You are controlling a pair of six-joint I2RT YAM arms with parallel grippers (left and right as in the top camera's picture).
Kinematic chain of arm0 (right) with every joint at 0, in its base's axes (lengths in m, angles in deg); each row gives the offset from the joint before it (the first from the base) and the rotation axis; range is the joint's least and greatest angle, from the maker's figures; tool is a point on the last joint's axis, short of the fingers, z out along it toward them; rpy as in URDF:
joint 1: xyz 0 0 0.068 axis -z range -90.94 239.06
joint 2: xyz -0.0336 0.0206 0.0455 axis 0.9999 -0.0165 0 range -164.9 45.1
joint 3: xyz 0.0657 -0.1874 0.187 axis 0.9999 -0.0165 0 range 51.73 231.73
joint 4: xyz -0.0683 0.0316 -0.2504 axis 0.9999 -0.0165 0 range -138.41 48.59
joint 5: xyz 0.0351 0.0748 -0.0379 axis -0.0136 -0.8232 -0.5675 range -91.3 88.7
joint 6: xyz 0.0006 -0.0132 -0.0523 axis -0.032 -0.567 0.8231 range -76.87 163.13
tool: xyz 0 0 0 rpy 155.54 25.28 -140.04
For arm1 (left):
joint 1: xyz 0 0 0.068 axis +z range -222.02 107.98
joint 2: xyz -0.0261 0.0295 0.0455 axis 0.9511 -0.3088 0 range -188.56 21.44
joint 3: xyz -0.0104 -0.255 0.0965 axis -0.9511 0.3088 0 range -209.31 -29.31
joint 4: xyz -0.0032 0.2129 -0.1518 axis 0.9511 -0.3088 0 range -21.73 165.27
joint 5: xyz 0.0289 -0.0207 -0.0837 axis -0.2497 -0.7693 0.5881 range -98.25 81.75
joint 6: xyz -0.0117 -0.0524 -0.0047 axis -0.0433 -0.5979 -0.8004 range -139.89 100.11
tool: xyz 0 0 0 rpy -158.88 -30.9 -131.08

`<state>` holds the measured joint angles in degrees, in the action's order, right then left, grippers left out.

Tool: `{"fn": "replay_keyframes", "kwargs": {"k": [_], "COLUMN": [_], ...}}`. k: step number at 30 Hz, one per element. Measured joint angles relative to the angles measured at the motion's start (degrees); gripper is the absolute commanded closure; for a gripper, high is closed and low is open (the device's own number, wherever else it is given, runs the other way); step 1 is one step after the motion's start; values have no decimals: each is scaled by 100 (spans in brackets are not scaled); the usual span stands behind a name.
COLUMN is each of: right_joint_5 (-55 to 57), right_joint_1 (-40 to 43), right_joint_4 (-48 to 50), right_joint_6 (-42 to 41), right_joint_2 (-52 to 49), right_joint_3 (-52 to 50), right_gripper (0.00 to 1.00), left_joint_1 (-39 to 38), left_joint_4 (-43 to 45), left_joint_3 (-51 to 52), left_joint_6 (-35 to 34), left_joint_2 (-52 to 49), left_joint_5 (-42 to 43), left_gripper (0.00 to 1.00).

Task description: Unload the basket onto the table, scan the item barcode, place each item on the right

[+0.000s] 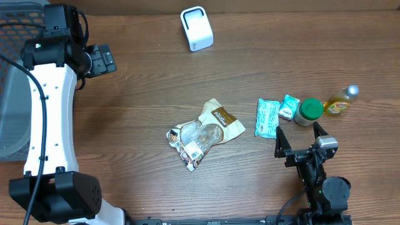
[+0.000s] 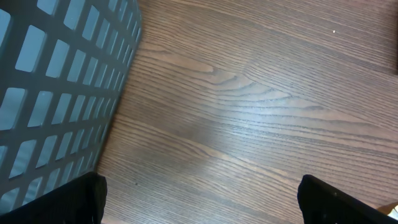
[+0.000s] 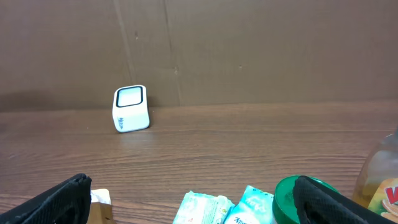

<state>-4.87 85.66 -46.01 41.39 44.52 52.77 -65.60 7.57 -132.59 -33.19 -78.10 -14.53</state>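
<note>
White scanner (image 1: 197,28) far edge, grey basket (image 1: 11,94) L

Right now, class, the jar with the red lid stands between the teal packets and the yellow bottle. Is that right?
Not quite. The overhead view shows the jar has a green lid, not red. It does stand between the teal packets and the yellow bottle.

soft, even indoor light with faint shadows; overhead view sharp, wrist views slightly soft.
</note>
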Motion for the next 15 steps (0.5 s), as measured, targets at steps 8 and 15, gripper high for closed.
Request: {"fn": "replay_keyframes", "kwargs": {"k": [8,15], "right_joint_5": [0,0], "right_joint_1": [0,0], "right_joint_4": [0,0], "right_joint_6": [0,0], "right_joint_2": [0,0], "right_joint_3": [0,0], "right_gripper": [0,0], "left_joint_1": [-2,-192], "left_joint_4": [0,-7], "left_joint_3": [0,4], "left_joint_6": [0,0], "left_joint_2": [0,365], "left_joint_5": [0,-15], "left_gripper": [0,0]}}
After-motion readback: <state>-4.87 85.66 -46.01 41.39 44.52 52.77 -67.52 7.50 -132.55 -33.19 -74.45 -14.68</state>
